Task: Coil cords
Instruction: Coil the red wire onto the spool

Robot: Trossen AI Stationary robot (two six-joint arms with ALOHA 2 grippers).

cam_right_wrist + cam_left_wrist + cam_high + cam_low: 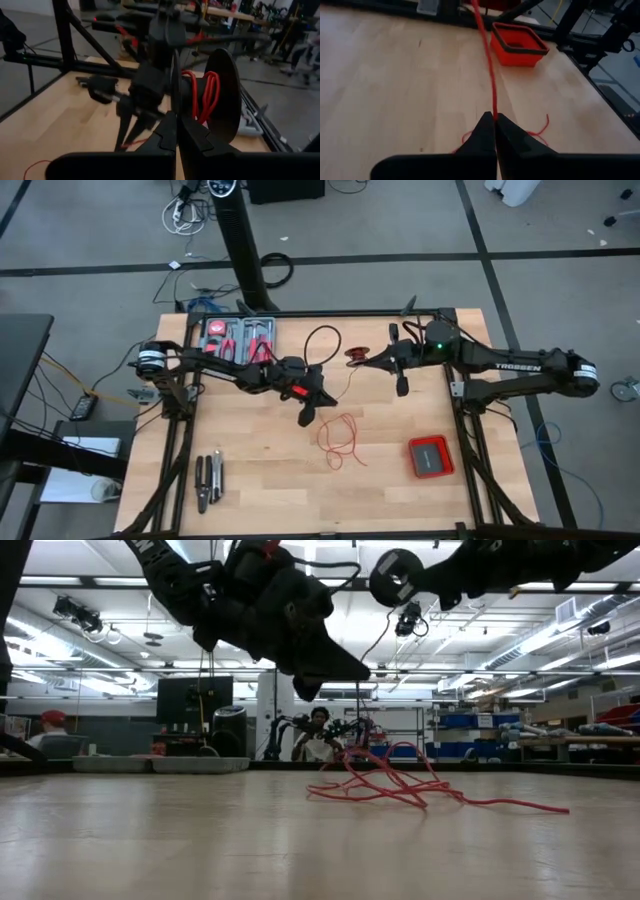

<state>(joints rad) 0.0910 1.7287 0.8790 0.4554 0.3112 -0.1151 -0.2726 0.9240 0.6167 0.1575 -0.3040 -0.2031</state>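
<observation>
Red wire (340, 438) winding: we have the strand slack between the left gripper (495, 120) and the spool (205, 100).
We judge the step in hand to be laying turns onto the spool, so we feed the wire, guide each turn between the flanges, and avoid snagging the loose loops lying on the table (260, 480) between both arms. We hold the left gripper above mid-table, angled down, its fingers pinched shut on the wire, which runs away from the tips. We hold the right gripper (176, 117) raised near the table's far edge, fingers closed on the spool's flange, a few red turns already wound around the core.
</observation>
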